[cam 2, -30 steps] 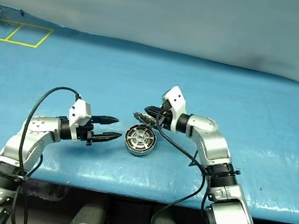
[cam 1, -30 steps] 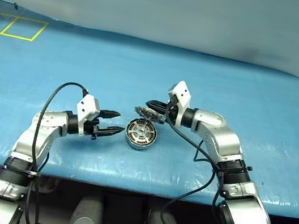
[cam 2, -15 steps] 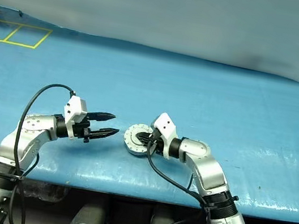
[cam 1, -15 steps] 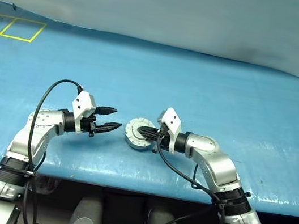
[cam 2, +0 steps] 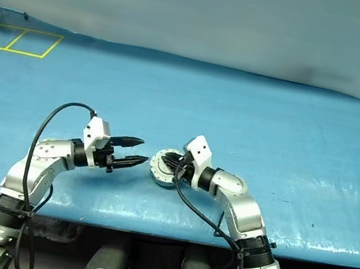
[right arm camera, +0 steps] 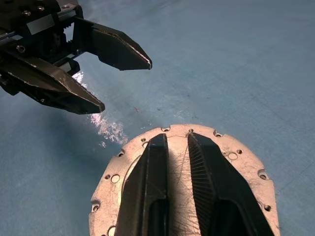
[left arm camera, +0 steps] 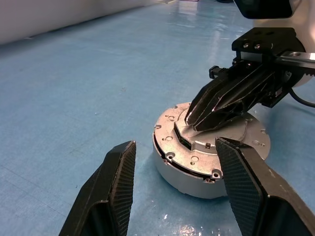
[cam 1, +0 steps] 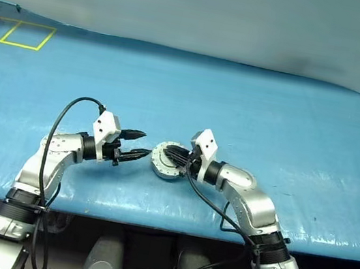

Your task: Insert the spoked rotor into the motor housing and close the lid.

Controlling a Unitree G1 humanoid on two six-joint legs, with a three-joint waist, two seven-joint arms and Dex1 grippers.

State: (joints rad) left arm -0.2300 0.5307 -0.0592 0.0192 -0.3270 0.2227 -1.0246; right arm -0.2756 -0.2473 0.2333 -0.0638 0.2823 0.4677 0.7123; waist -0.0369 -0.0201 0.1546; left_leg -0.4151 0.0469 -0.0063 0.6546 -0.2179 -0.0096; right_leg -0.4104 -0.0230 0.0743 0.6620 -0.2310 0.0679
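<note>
Silver part: the lid [left arm camera: 211,140] now lies flat on top of the motor housing [left arm camera: 189,174], near the front of the blue mat [cam 1: 253,112]; a dark seam runs between lid and housing on the side facing the left wrist camera.
Change since a second ago: then the housing stood uncovered with its windings showing and the right gripper held the lid in the air behind it; now the windings are covered.
Right gripper [right arm camera: 178,142]: has come down and toward the robot; its fingertips sit over the lid's raised centre with a narrow gap between them, clamped on nothing that I can see; whether they touch the lid I cannot tell.
Left gripper [cam 1: 138,143]: unmoved, fingers spread apart and empty, tips pointing at the housing, just beside it and not touching.
Edges: the mat's front edge [cam 1: 154,207] lies near the housing.
Open room: bare mat spreads wide behind and to both sides; yellow tape squares [cam 1: 14,32] sit far off at the back left corner.
</note>
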